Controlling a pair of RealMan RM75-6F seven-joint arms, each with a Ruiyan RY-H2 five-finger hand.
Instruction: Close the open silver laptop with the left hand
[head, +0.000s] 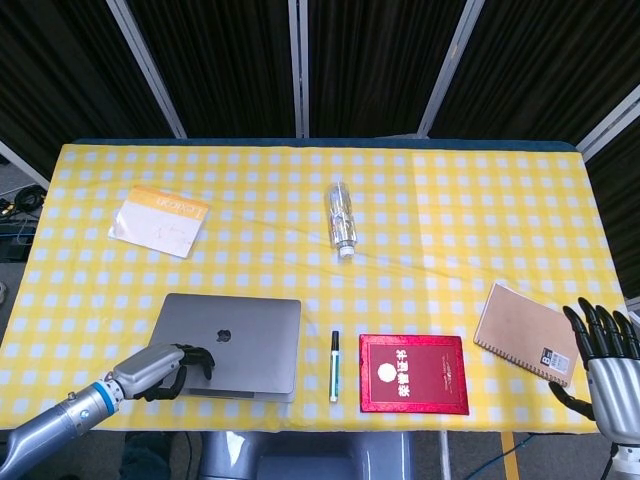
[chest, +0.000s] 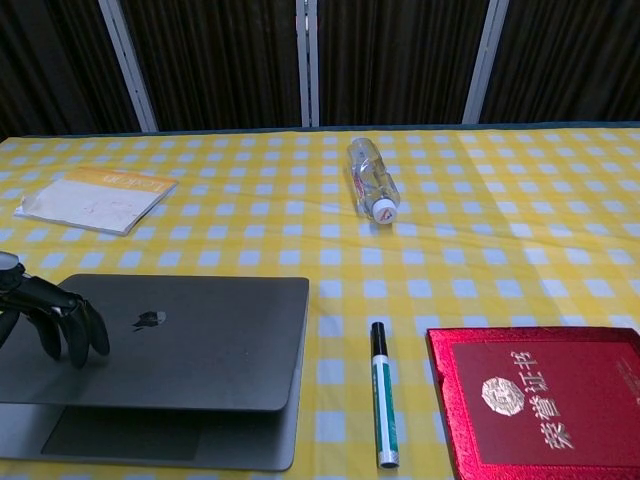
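Observation:
The silver laptop (head: 235, 334) (chest: 190, 345) lies near the table's front left with its lid almost down; a narrow wedge of the base still shows at the front. My left hand (head: 160, 367) (chest: 45, 315) rests on the lid's front left corner, its dark fingers (chest: 75, 330) curled over the top surface. My right hand (head: 605, 355) hovers at the far right edge with fingers spread, holding nothing; the chest view does not show it.
A black-and-green marker (head: 334, 365) (chest: 383, 405) lies just right of the laptop, then a red booklet (head: 413, 373) (chest: 545, 400). A tan notebook (head: 524, 332) sits front right, a plastic bottle (head: 341, 218) (chest: 372, 179) mid-table, a white-and-orange booklet (head: 158, 221) (chest: 95, 198) back left.

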